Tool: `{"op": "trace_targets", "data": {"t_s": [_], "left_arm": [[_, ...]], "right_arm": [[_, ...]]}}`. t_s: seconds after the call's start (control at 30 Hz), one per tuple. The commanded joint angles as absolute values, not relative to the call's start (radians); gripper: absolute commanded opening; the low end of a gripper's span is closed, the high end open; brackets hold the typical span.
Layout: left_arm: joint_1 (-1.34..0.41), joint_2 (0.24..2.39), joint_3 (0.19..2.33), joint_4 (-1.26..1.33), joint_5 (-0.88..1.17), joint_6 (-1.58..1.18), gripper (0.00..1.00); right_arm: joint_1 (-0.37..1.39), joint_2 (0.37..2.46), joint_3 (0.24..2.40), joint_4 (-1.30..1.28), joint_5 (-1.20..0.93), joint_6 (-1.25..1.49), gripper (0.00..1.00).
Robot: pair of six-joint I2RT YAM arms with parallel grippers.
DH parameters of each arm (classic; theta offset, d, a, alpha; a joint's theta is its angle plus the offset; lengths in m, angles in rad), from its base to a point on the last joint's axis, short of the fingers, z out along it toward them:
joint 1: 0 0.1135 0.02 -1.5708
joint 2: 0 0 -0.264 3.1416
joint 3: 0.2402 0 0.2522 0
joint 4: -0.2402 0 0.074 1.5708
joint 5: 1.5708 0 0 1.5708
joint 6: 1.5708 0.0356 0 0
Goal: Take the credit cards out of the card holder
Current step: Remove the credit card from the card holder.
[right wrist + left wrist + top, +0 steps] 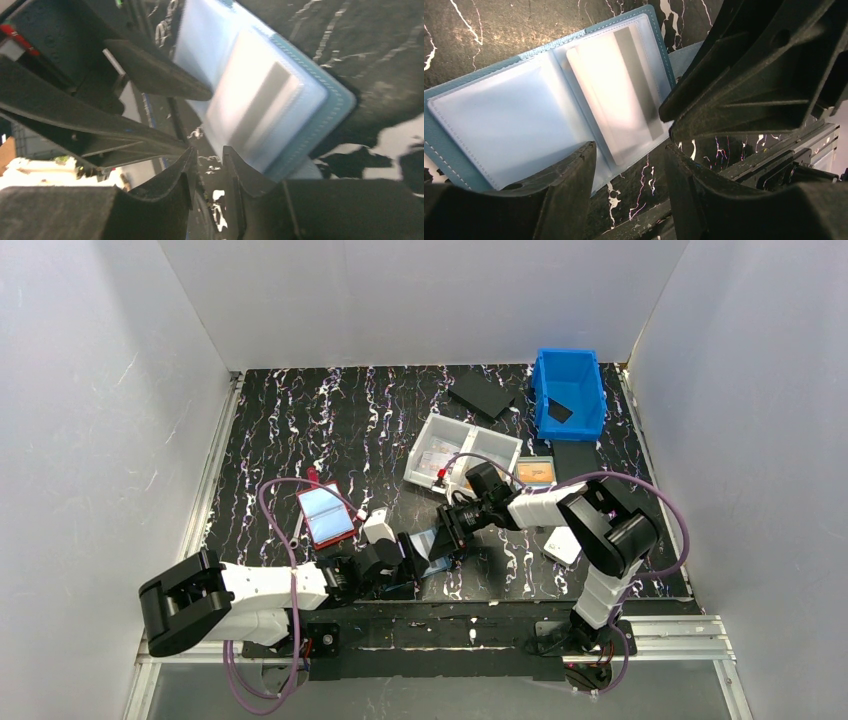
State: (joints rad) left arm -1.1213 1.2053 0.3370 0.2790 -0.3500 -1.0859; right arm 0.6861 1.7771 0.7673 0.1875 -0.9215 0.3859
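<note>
The light-blue card holder (434,548) lies open and flat on the black marbled table. In the left wrist view the card holder (499,120) shows two clear pockets. One pale credit card (611,95) with a grey stripe sits in its right pocket; the left pocket looks empty. My left gripper (630,147) is open, low over the holder's near edge, with one finger (569,185) over the left panel. My right gripper (209,150) is narrowly open and empty, its tips at the edge of the holder (320,115) beside the card (255,107). The two grippers (415,558) (455,538) face each other across the holder.
A red-edged holder (325,515) lies left of the grippers. A clear tray (462,453) with small items and a teal holder with an orange card (537,472) lie behind. A blue bin (570,392), a black flat piece (483,393) and a white object (562,545) are on the right.
</note>
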Motion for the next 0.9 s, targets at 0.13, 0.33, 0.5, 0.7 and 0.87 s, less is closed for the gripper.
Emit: {"op": "trace_targets", "data": {"t_s": [0.13,0.33,0.5,0.7,0.87], "left_arm": [[-1.112,1.186,0.279,0.238,-0.405,-1.151,0.35],[-1.107,1.164,0.272,0.233,-0.414,-1.155,0.32],[-1.1,1.19,0.279,0.233,-0.399,-1.155,0.27],[-1.097,1.239,0.301,0.234,-0.372,-1.147,0.23],[-1.097,1.249,0.313,0.239,-0.354,-1.125,0.21]], "right_arm": [[0.673,1.725,0.784,0.115,-0.735,0.311,0.38],[0.673,1.758,0.792,0.094,-0.723,0.302,0.4],[0.673,1.778,0.788,0.12,-0.777,0.332,0.39],[0.673,1.808,0.775,0.188,-0.881,0.41,0.37],[0.673,1.81,0.758,0.249,-0.931,0.468,0.35]]}}
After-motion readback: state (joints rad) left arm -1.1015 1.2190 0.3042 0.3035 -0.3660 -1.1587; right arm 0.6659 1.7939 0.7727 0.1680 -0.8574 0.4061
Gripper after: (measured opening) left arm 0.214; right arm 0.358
